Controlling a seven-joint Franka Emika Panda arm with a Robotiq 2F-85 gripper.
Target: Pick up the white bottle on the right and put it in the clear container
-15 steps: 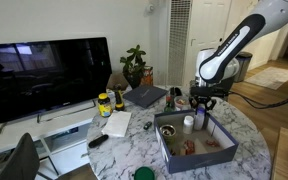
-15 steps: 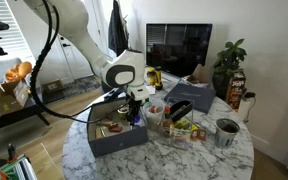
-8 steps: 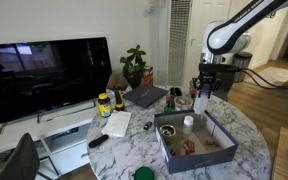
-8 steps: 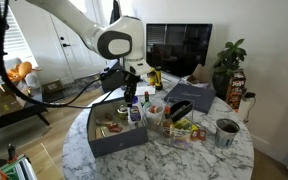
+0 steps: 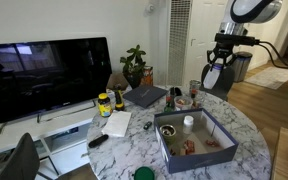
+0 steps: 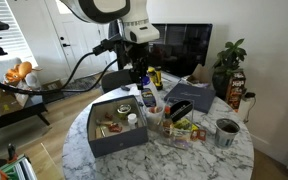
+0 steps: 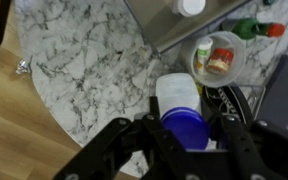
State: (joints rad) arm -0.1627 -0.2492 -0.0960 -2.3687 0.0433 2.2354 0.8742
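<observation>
Our gripper (image 5: 213, 80) clamps the white bottle (image 7: 177, 95); we see it at upper right, above the marble table (image 5: 134, 145).

The wrist view's bottom edge crops the hand (image 7: 187, 148), which partly hides the white bottle (image 7: 177, 95).

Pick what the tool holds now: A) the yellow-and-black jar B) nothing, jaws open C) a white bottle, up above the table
C: the tool is shut on the white bottle, well above the marble table; the wrist view shows the bottle in its grip.
</observation>
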